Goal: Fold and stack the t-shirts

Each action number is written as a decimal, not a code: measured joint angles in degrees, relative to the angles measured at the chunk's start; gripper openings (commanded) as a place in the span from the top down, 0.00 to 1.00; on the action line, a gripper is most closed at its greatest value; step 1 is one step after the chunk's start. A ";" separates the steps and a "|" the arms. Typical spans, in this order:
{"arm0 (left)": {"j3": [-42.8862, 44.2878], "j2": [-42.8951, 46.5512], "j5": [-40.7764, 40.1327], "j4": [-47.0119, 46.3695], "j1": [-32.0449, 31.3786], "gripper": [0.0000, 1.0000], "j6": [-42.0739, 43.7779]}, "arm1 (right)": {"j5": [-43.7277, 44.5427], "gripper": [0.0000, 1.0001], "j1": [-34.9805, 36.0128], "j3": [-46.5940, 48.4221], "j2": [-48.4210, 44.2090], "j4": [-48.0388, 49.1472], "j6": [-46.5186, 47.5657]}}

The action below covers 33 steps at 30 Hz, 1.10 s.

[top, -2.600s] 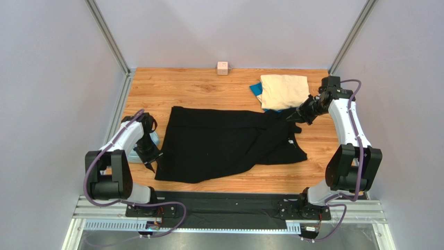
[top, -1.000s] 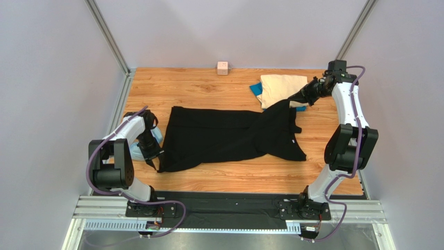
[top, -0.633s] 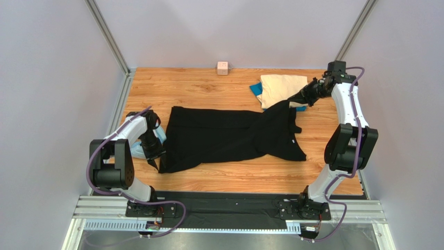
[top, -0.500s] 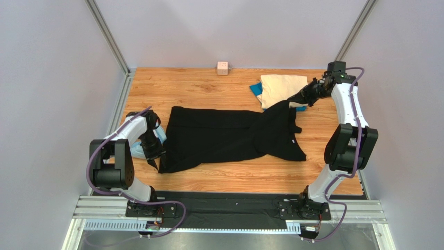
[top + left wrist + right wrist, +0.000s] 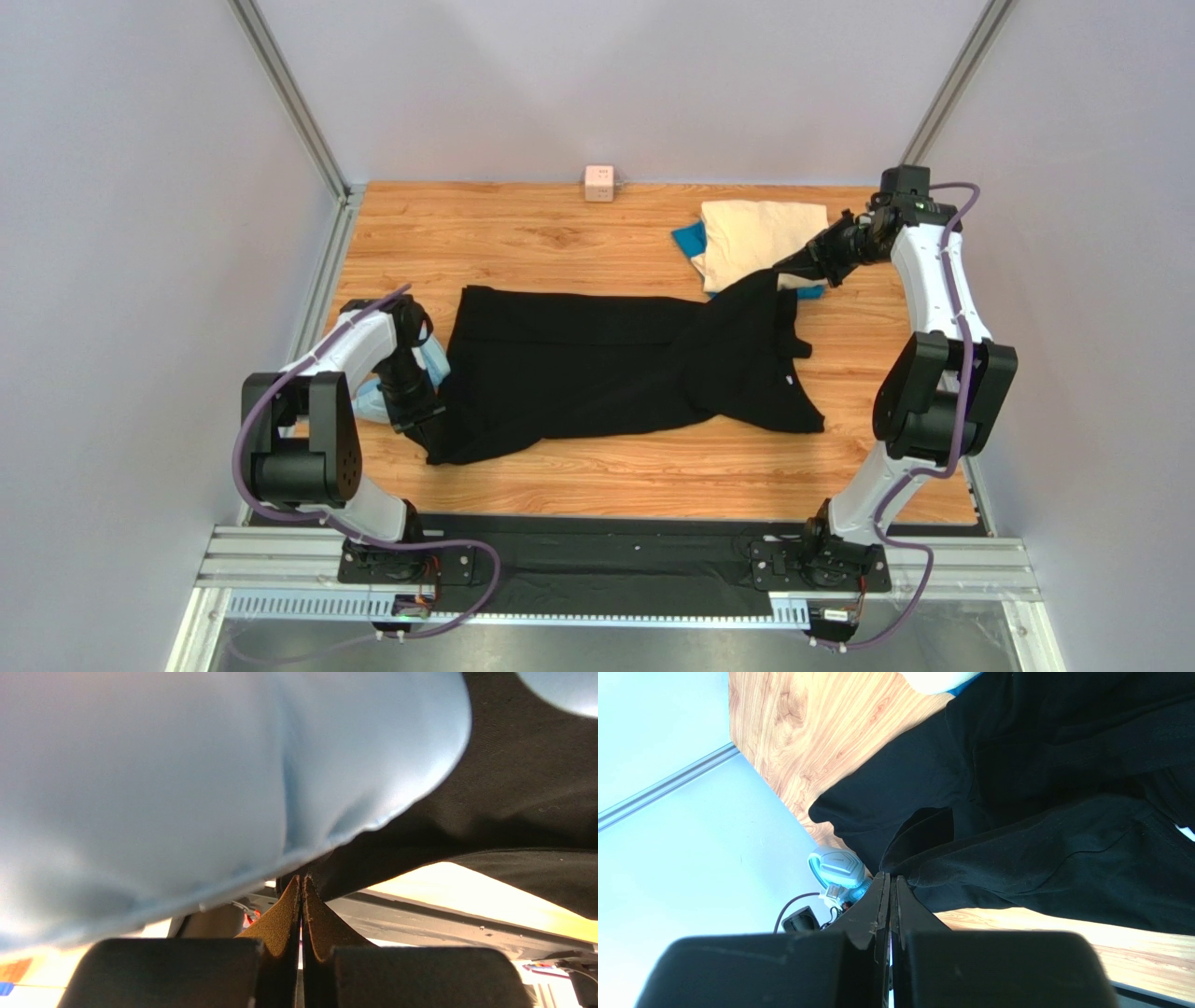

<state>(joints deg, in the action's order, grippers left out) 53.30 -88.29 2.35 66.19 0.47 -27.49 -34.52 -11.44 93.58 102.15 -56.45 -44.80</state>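
Since it is the largest of the three and not yet folded, the black t-shirt [image 5: 603, 371] lies spread out on the desk [image 5: 561, 238], long and uneven, with one end drawn up off the wood. The right gripper [image 5: 788, 266] is clamped together on that raised far-right corner; its wrist view shows the fingers [image 5: 878, 903] pressed tight with a dark hem at their tips. At the shirt's opposite, near-left corner the left gripper [image 5: 421, 427] is also closed, and the black cloth runs right into its tips, so it seems to pinch the edge there. A hold at two opposite corners reads as a way to pull the cloth taut and flat before a fold. Just beyond the lifted corner sits the cream t-shirt [image 5: 765, 241], already folded, on top of the blue t-shirt [image 5: 687, 241], of which only an edge shows — that pair looks like the stack the black one should join. A light-blue piece on the left arm's wrist sits beside the shirt's left end and could snag on a pull. A pink cube [image 5: 599, 182] sits well beyond the shirt's far edge.
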 measured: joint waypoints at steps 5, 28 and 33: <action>1.95 0.02 -1.29 0.59 0.00 0.81 1.38 | 0.00 1.00 0.00 -0.50 -0.13 0.26 -0.15; -0.79 3.34 0.20 4.20 -2.38 0.62 4.15 | -0.13 1.00 0.00 -2.38 -1.29 1.11 -0.66; -0.74 4.59 0.13 3.63 -3.02 0.62 3.58 | -0.42 1.00 0.00 -2.80 -1.31 1.11 -0.76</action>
<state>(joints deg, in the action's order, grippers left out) 52.56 -83.70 2.48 69.82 -2.55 -23.90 -34.94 -11.44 90.78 100.84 -55.33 -45.56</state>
